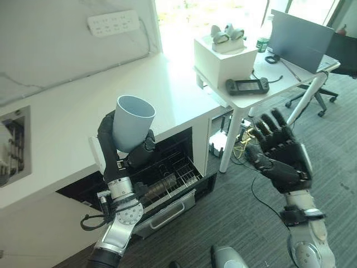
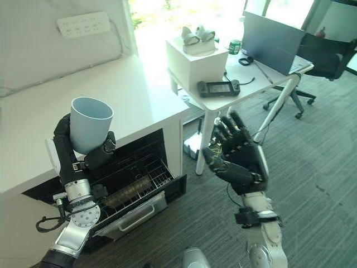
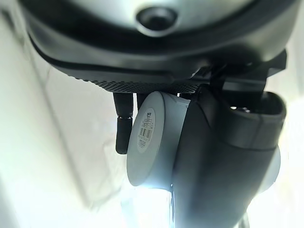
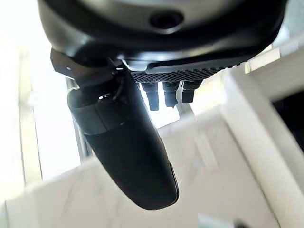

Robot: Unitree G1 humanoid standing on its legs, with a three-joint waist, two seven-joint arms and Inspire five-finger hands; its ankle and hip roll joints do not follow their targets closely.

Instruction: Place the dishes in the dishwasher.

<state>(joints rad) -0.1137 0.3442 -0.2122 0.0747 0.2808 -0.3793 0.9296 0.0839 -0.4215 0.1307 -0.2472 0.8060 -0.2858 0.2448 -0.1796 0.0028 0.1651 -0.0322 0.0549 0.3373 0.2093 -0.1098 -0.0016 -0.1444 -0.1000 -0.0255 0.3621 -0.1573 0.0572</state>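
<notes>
My left hand [image 1: 120, 151] is shut on a pale blue cup [image 1: 131, 127], held upright with its mouth up, above the open dishwasher [image 1: 167, 184]. In the left wrist view the cup [image 3: 152, 142] shows its base with a label, with the thumb and fingers wrapped round it. The dishwasher's wire rack [image 2: 134, 178] is pulled out under the white counter [image 1: 83, 111] and holds a dark cylinder-like item [image 1: 162, 184]. My right hand [image 1: 279, 151] is raised over the carpet to the right, fingers spread and holding nothing.
A white desk [image 1: 290, 72] stands to the right with a white box [image 1: 223, 58], a handheld game console [image 1: 247, 85] and a laptop [image 1: 301, 39]. An office chair [image 1: 334, 67] is behind it. A power strip [image 1: 113, 22] hangs on the wall. Grey carpet lies in front.
</notes>
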